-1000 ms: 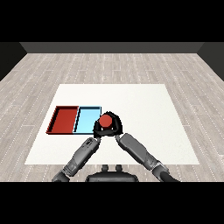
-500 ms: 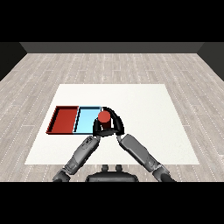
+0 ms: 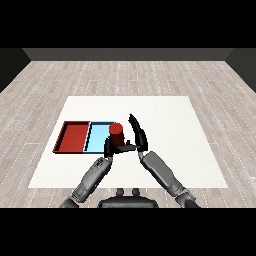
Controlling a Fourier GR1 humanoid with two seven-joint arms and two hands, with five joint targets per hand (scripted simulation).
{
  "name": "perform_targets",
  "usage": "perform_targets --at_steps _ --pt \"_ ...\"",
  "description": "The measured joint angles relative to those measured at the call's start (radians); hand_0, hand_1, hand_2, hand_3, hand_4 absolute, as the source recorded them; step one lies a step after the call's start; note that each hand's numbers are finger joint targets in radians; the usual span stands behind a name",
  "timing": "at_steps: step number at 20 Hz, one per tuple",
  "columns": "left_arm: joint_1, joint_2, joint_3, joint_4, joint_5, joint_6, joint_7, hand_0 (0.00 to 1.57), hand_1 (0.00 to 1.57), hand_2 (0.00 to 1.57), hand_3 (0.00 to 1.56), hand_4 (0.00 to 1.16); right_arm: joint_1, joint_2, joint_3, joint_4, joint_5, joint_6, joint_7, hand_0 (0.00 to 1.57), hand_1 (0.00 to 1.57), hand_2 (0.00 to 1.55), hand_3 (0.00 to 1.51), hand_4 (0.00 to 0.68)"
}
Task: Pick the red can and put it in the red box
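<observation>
The red can (image 3: pixel 116 135) stands upright at the right edge of the light blue tray (image 3: pixel 98 136), with the left robot hand (image 3: pixel 111 147) curled round its lower part from the near side. The right robot hand (image 3: pixel 138 136) sits just right of the can, fingers straight and spread, holding nothing. The red tray (image 3: pixel 73 137) lies left of the blue 1 on the white tabletop (image 3: pixel 165 120), the 2 trays touching.

The red can (image 3: pixel 116 134) stands upright over the light blue tray's (image 3: pixel 98 135) right edge
</observation>
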Motion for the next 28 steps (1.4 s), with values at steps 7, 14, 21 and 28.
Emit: perform_targets --at_steps 7,14,21,28 --pt "-0.010 0.040 0.070 0.009 -0.032 -0.028 0.002 1.57 1.57 1.57 1.48 1.13 0.115 -0.099 -0.092 -0.227 -0.005 0.042 0.045 0.00 0.00 0.00 0.00 0.000" --pt "0.008 0.178 0.118 -0.029 -0.100 -0.009 0.044 1.57 1.57 1.57 1.47 1.11 0.353 -0.210 -0.176 -0.347 -0.038 0.100 -0.022 0.00 0.00 0.00 0.00 0.000" --pt "-0.007 0.353 0.246 0.041 -0.102 -0.061 0.099 1.57 1.57 1.57 1.49 1.12 0.472 -0.276 -0.275 -0.335 -0.073 0.161 -0.065 0.00 0.00 0.00 0.00 0.000" --pt "-0.119 0.432 0.345 0.355 -0.113 -0.143 0.090 1.57 1.57 1.56 1.47 1.09 0.483 -0.300 -0.326 -0.297 -0.056 0.156 -0.034 0.00 0.00 0.00 0.00 0.000"
